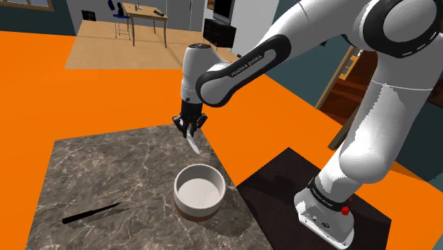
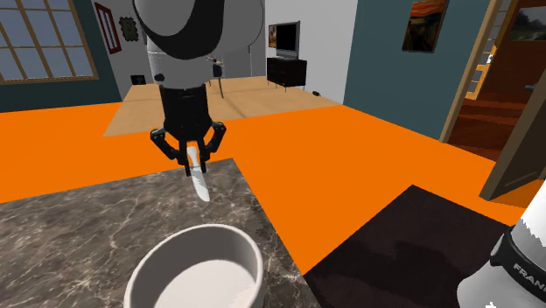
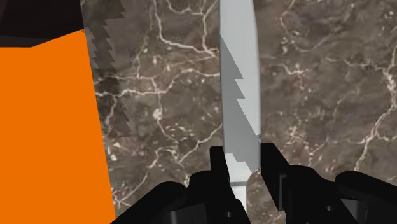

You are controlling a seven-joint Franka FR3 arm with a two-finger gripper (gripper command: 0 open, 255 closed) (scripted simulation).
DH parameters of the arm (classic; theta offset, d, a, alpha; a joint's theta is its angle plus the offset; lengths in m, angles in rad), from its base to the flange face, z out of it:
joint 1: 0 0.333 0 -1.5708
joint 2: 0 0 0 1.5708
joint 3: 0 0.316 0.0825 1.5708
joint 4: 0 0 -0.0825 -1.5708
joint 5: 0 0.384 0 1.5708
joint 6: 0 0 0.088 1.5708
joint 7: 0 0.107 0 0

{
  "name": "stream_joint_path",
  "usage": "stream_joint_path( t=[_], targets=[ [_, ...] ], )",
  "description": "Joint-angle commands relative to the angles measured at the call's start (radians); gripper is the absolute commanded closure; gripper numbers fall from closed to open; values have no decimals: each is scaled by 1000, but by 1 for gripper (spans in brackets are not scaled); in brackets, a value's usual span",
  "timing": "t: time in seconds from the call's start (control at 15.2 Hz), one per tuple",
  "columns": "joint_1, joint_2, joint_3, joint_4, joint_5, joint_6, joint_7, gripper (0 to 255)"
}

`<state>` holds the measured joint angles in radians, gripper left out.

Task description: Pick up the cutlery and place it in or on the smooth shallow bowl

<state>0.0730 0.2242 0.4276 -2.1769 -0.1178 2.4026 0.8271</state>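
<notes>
The knife (image 1: 194,144) hangs point down in the jaws, which are closed tight on its upper end, one finger on each narrow edge. It is in the air above the table (image 1: 106,170), near the far corner on the stand's side and close to the edge where the marble meets the orange floor (image 1: 42,92). The wrist view looks straight down the pale blade (image 3: 240,95) at the veined stone (image 3: 318,76).

The knife looks thin, stiff and light, with smooth faces that would likely slide in a loose grip. Holding it at the handle end, as here, seems the safe place. It looks longer than the bowl (image 1: 199,204) is wide, so it will probably rest across or lean on the rim (image 2: 197,232). A low, gentle release should keep it from bouncing out.

The white bowl stands on the table near the edge facing the stand, clear of the knife. A black utensil (image 1: 91,212) lies near the opposite front corner. Past the orange floor are a wooden floor with a desk (image 1: 145,18), a television (image 2: 284,37), blue-grey walls and an open door (image 2: 516,131).
</notes>
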Motion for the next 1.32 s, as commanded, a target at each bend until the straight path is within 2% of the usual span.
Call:
stream_joint_path(
  t=[0.0, 0.53, 1.25],
  targets=[
    [-4, -21, 5, 7, 14, -26, -10, 255],
    [-14, -86, 16, 37, 57, -114, -38, 255],
    [96, -348, 130, -222, 217, -85, 81, 255]
  ],
)
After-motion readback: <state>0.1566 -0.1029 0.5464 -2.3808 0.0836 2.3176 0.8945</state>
